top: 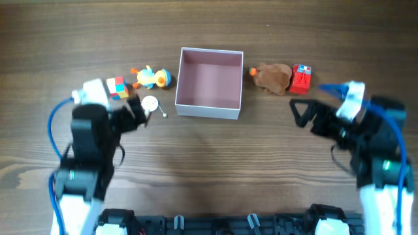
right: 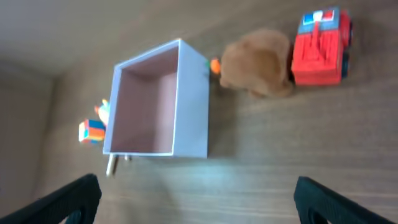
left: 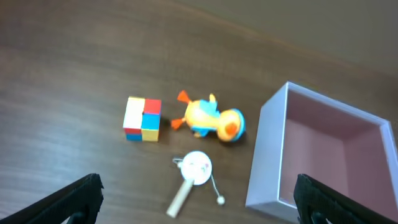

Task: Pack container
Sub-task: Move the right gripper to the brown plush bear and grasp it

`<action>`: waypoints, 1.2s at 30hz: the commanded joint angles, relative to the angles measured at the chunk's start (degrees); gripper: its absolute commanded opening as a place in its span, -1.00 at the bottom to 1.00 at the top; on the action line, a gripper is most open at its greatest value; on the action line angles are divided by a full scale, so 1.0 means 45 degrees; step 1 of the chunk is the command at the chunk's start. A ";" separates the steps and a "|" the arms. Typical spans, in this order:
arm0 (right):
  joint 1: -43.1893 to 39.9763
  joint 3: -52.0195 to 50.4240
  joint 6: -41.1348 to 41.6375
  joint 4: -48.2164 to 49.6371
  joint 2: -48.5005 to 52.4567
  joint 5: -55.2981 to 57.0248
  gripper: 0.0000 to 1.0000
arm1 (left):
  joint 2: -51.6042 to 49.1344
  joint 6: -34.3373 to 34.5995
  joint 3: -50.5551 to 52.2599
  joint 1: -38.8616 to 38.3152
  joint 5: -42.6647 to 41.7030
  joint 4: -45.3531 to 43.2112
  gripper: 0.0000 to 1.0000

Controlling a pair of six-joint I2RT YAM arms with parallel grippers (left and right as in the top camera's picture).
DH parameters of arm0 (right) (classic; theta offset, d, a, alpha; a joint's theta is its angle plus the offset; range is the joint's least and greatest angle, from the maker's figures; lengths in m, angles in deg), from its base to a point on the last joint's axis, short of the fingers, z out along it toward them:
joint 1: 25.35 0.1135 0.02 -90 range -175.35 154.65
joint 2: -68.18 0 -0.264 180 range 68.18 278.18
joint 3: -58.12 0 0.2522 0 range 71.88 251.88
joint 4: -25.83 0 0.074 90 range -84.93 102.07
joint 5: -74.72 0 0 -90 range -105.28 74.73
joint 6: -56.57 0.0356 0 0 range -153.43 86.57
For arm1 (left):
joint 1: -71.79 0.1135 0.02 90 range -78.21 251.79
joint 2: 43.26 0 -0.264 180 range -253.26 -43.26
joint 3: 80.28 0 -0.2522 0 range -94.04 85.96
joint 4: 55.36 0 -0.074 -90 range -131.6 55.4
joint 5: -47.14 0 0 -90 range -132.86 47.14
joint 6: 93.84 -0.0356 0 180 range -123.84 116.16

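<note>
Dark wood-grain desk [top: 209, 170], square white-walled container with dusty pink inside [top: 208, 111] at far edge's middle, small colourful toys [top: 153, 78] beside both side walls, open wood toward near edge, left end effector [top: 138, 112] and right end effector [top: 299, 112] both spread.

Square, shallow, open-topped container [top: 210, 83], white walls, dusty pink inside, empty, upright at table's centre-back.

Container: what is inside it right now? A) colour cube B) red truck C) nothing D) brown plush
C: the container shows a bare pink floor, while the red truck, brown plush and colour cube all lie outside it on the table.
</note>
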 commanded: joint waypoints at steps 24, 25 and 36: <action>0.3968 0.8378 -0.0758 -0.0874 1.3692 0.7592 0.99 | -0.5455 -0.0539 -0.3619 0.1268 0.0121 0.0923 1.00; 0.4095 0.8378 -0.0758 -0.0772 1.4222 0.7587 0.99 | -0.5455 -0.0539 -0.3619 0.1268 0.0121 0.0923 0.99; 0.4371 0.8349 -0.0724 -0.0753 1.5188 0.7631 -0.91 | -0.5455 -0.0539 -0.3619 0.1268 0.0121 0.0923 1.00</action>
